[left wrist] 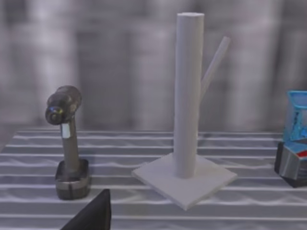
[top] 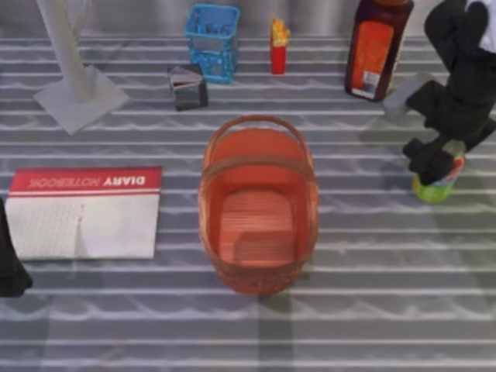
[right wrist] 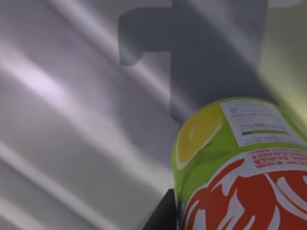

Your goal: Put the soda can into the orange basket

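The top view looks straight down on the table [top: 325,325], the left wrist view faces level along its far left corner toward the white stand [left wrist: 187,143] both share, and the right wrist view sits very close against the soda can [right wrist: 240,177].

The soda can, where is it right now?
In the top view the soda can is at the table's right side, under the right gripper, right of the orange basket and below the tall dark bottle.
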Controlling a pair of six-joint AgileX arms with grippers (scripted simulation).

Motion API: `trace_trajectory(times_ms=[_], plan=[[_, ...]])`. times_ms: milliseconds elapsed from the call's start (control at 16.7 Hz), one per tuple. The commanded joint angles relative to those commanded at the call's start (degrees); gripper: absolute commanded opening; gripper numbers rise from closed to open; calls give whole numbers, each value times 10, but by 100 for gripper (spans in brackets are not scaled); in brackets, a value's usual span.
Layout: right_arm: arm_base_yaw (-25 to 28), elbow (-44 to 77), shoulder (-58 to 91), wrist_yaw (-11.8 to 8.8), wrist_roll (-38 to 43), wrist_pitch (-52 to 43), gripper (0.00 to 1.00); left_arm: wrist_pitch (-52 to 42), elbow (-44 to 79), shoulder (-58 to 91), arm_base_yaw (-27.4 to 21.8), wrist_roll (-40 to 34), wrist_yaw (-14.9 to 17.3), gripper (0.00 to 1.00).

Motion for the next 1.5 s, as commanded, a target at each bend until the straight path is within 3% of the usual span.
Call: trace_trajectory(times_ms=[420,540,660,900,1500], plan=[[0,-1,-2,-4,2,6,0,0,0,0,0,0,0,100],[5,-9,-4,-24,10,35,0,0,0,0,0,0,0,100],[11,-21,-7,-59,27,89,0,0,0,0,0,0,0,100],[27,-64,-16,-162,81,265,0,0,0,0,0,0,0,100],[72,-232,-78,-489,269,853,0,0,0,0,0,0,0,100]])
